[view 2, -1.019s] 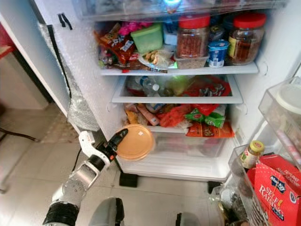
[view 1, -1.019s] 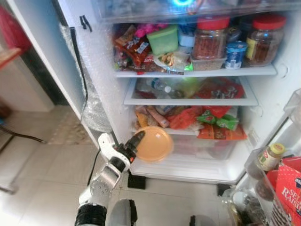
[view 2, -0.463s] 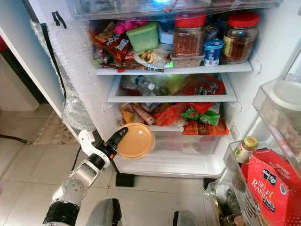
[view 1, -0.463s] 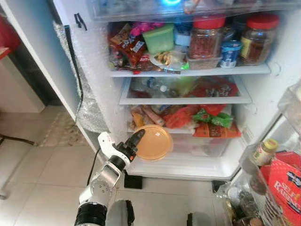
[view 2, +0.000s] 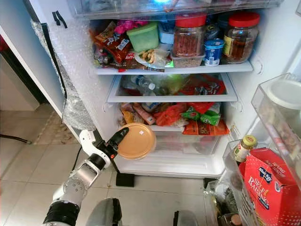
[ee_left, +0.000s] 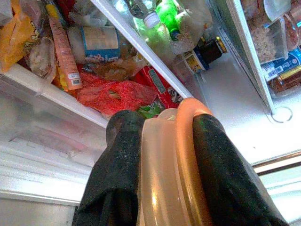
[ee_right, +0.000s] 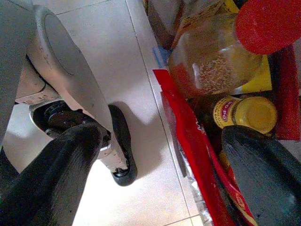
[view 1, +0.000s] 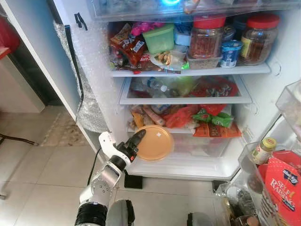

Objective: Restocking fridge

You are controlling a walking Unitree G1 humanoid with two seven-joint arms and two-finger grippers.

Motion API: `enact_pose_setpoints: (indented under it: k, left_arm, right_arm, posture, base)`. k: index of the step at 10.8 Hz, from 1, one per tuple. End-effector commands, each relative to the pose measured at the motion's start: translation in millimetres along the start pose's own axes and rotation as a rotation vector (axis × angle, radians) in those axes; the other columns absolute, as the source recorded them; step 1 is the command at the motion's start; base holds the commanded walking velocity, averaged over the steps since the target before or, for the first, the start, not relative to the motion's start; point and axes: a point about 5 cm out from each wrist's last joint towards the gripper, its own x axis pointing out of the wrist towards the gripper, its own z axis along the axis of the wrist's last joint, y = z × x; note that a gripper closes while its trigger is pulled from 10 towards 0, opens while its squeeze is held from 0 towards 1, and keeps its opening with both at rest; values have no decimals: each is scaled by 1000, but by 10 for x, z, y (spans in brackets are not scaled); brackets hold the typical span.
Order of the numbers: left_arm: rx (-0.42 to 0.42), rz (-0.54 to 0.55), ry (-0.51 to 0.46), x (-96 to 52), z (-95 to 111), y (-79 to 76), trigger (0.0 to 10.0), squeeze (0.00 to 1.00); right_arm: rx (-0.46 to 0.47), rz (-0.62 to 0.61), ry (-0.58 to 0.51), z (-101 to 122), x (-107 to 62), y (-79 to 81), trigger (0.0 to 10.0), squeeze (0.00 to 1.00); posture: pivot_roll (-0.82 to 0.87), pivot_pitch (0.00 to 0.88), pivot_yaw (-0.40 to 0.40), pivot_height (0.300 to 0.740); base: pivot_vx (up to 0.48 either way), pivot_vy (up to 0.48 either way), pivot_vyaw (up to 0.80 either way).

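Note:
My left gripper (view 1: 139,137) is shut on the rim of a round orange lidded container (view 1: 154,143), held upright on edge in front of the open fridge. It hangs just before the lower shelf of packets (view 1: 188,117) and above the clear bottom drawer (view 1: 202,147). In the left wrist view the black fingers (ee_left: 115,174) pinch the orange container (ee_left: 164,179) from both sides. In the right wrist view my right gripper (ee_right: 155,179) is open, low beside the door shelf, with the edge of the red box between its fingers (ee_right: 51,174).
The top shelf (view 1: 188,73) holds red-lidded jars (view 1: 209,36), a green tub (view 1: 161,38) and snack packets. A drawer with bottles (view 1: 155,86) sits below it. The door shelf at the right holds a yellow-lidded jar (view 1: 263,150) and a red box (view 1: 282,186). Tiled floor (view 1: 42,165) lies to the left.
The camera has shifted a little, moving the whole picture. My left gripper still holds the orange container at about the same place before the lower shelf.

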Motion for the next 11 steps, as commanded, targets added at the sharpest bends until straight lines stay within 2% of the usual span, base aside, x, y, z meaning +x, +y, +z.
enact_pose_setpoints:
  k: [1, 11]
  left_arm:
    - [34, -10, -2, 16, 46, -20, 10000, 0]
    - [34, -18, -1, 20, 38, -32, 10000, 0]
  right_arm:
    - [14, 8, 17, -56, -13, 30, 10000, 0]
    - [7, 13, 18, -55, -12, 32, 10000, 0]
  posture:
    - [-138, 52, 109, 625]
    - [-138, 50, 109, 625]
  base:
    - [0, 0, 0]
    - [264, 0, 0]
